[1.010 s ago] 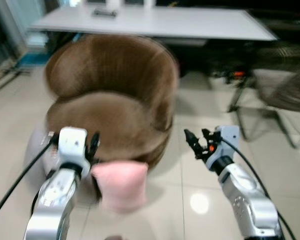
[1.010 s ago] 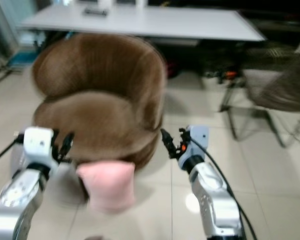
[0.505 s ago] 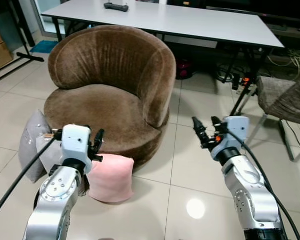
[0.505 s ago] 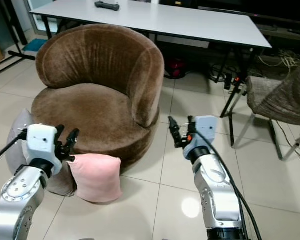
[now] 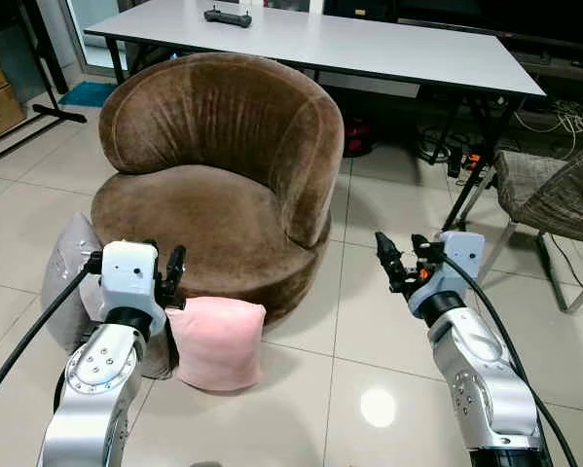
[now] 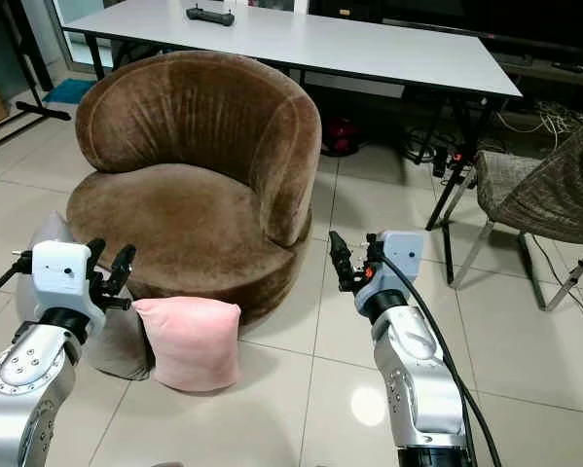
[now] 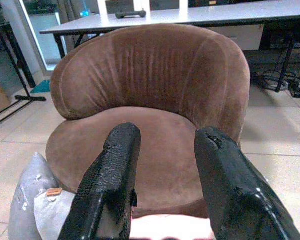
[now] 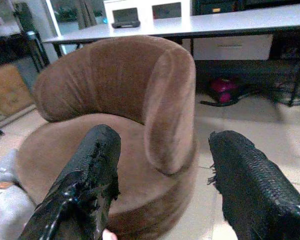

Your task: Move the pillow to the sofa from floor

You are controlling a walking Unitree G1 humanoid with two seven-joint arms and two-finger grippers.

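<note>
Pillows first, at the lower left of my head view: a grey cushion (image 5: 65, 282) leans against the base of the brown sofa (image 5: 223, 185), and just to its right the pink pillow (image 5: 218, 341) stands upright on the tiled floor (image 5: 369, 331), its back touching the sofa's front edge. My left claw (image 5: 164, 277) hangs in the lower left, just above and beside the pillow's upper left corner; its two black fingers (image 7: 109, 185) are spread moderately apart and hold nothing, with the sofa seat showing between them in the wrist view. The sofa fills the centre left of the frame, its seat bare. Behind it, along the top, runs a white tabletop (image 5: 369, 44) with a dark controller (image 5: 228, 17) near its left end. My right claw (image 5: 396, 265) sits centre right over bare floor, well apart from the pillow, fingers (image 8: 84, 185) wide open and empty. A woven chair (image 5: 554, 195) stands at the right edge.
</note>
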